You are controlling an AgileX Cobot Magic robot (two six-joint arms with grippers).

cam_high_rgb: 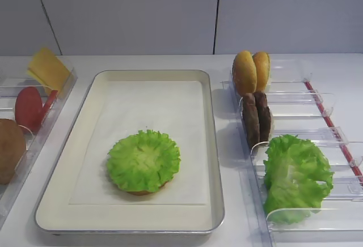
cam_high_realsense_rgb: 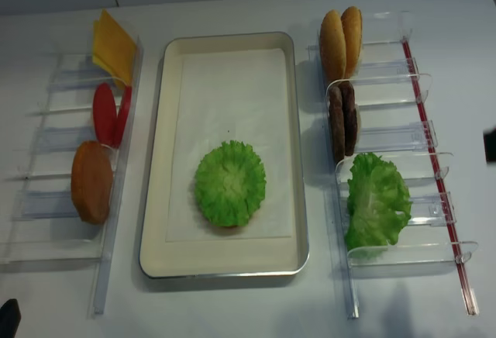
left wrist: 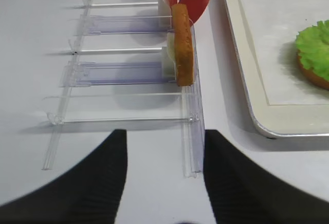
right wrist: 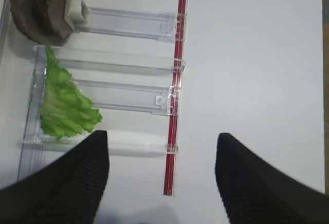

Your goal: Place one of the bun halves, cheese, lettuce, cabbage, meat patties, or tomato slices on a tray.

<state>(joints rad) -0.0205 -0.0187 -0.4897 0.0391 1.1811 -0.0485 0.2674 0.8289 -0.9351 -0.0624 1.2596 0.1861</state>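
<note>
On the silver tray lies a frilly lettuce leaf on top of a bun half. The right rack holds two upright bun halves, dark meat patties and more lettuce. The left rack holds yellow cheese, red tomato slices and a bun half. My right gripper is open and empty over bare table at the near end of the right rack. My left gripper is open and empty at the near end of the left rack, left of the tray's corner.
Both clear plastic racks have filled slots at their near ends. A red strip runs along the right rack's outer side. White table lies to the right of it.
</note>
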